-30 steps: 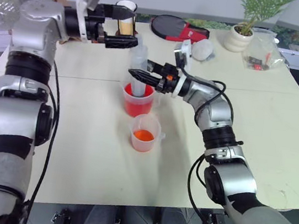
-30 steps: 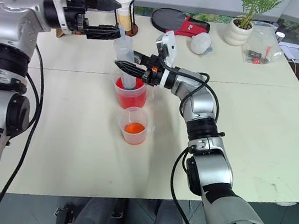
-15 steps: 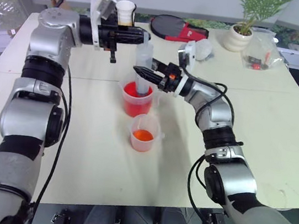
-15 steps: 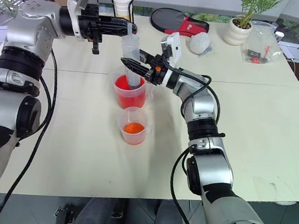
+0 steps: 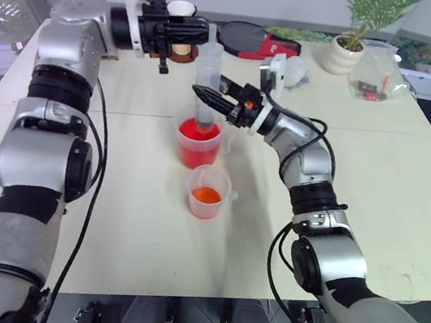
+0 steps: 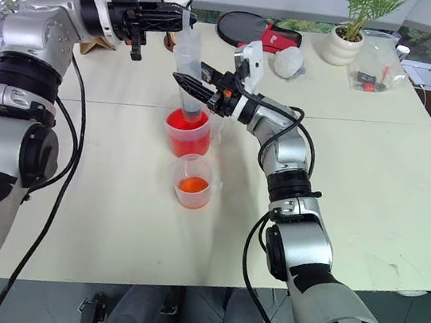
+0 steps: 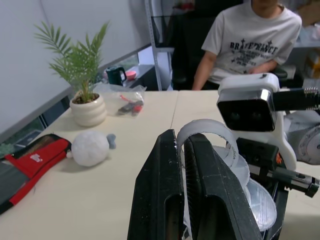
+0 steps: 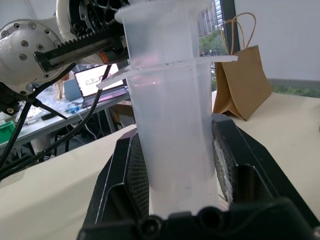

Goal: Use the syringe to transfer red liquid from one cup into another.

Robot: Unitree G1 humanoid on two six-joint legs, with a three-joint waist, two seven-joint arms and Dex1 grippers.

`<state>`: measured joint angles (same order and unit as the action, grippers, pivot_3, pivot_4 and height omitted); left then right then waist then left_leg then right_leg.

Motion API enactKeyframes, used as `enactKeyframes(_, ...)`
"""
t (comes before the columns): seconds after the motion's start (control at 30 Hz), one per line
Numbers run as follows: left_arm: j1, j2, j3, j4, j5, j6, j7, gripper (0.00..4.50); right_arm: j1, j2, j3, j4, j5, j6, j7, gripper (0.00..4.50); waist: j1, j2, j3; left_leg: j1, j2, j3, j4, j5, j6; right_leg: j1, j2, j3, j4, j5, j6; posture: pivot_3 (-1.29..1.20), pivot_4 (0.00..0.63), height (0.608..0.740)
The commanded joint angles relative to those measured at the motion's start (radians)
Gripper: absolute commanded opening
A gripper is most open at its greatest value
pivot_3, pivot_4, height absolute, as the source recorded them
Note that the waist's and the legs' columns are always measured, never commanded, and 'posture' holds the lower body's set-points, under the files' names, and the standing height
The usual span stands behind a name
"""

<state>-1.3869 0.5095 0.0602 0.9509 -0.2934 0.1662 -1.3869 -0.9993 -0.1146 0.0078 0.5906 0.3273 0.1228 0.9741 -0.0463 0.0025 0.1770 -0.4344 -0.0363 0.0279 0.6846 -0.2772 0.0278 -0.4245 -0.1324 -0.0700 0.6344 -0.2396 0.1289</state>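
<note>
The syringe stands nearly upright with its lower end dipped into the larger cup of red liquid, near the middle of the cream table. The right gripper is clamped across the clear barrel, both pads pressed flat against the plastic. The left gripper reaches in level from the other side and is clenched on the plunger's top ring (the wrist view shows the white loop pinched between its two black fingers).

The syringe looks light and stiff, but its smooth round barrel is likely slippery, so a hold at mid-barrel, below the flange, seems the safest place to keep it from twisting. The plunger probably drags against its seal; pulling it straight along the barrel's axis should avoid tipping the tip out of the liquid. The thin plastic cup is light and could slide or tip if the syringe leans on its rim.

The smaller cup, holding orange-red liquid, sits just in front, apart from the larger one.
</note>
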Motion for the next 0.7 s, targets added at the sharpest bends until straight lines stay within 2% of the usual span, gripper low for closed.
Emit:
enactKeyframes(0.03, -0.09, 0.035, 0.082, -0.033, -0.051, -0.006, 0.041, 0.34, 0.018, 0.029, 0.067, -0.027, -0.024, 0.006, 0.047, 1.42, 0.0, 0.0, 0.0, 0.0, 0.0, 0.0, 0.0, 0.0, 0.0, 0.0, 0.0, 0.0, 0.0, 0.0, 0.0, 0.0, 0.15, 0.74)
enactKeyframes(0.1, -0.071, 0.044, 0.067, -0.048, -0.038, 0.003, 0.019, 1.04, 0.011, 0.025, 0.058, -0.033, -0.019, 0.01, 0.042, 1.42, -0.002, 0.0, 0.0, 0.0, 0.0, 0.0, 0.0, 0.0, 0.0, 0.0, 0.0, 0.0, 0.0, 0.0, 0.0, 0.0, 0.15, 0.74)
enactKeyframes(0.27, 0.015, 0.107, 0.021, -0.108, -0.006, 0.059, -0.025, 3.56, -0.022, 0.002, 0.019, -0.087, 0.019, 0.056, 0.021, 1.42, -0.01, 0.0, 0.0, 0.0, 0.0, 0.0, 0.0, 0.0, 0.0, 0.0, 0.0, 0.0, 0.0, 0.0, 0.0, 0.0, 0.15, 0.74)
enactKeyframes(0.4, 0.119, 0.199, 0.024, -0.183, -0.021, 0.156, -0.071, 3.56, -0.041, -0.017, -0.017, -0.15, 0.059, 0.114, 0.001, 1.42, -0.019, 0.0, 0.0, 0.0, 0.0, 0.0, 0.0, 0.0, 0.0, 0.0, 0.0, 0.0, 0.001, 0.0, 0.0, 0.0, 0.15, 0.74)
enactKeyframes(0.53, 0.284, 0.304, 0.029, -0.371, -0.077, 0.316, -0.143, 3.56, -0.055, -0.033, -0.033, -0.183, 0.087, 0.156, -0.011, 1.42, -0.025, 0.0, 0.0, 0.0, 0.001, -0.001, -0.001, 0.0, 0.0, -0.001, 0.0, 0.0, 0.002, 0.0, 0.0, 0.0, 0.15, 0.74)
enactKeyframes(0.7, 0.408, 0.327, 0.09, -0.54, -0.141, 0.409, -0.05, 3.56, -0.059, -0.042, -0.035, -0.189, 0.094, 0.173, -0.007, 1.42, -0.013, 0.0, 0.0, 0.0, 0.002, -0.003, 0.001, 0.0, 0.0, 0.001, 0.0, 0.0, 0.002, 0.0, 0.0, 0.0, 0.15, 0.74)
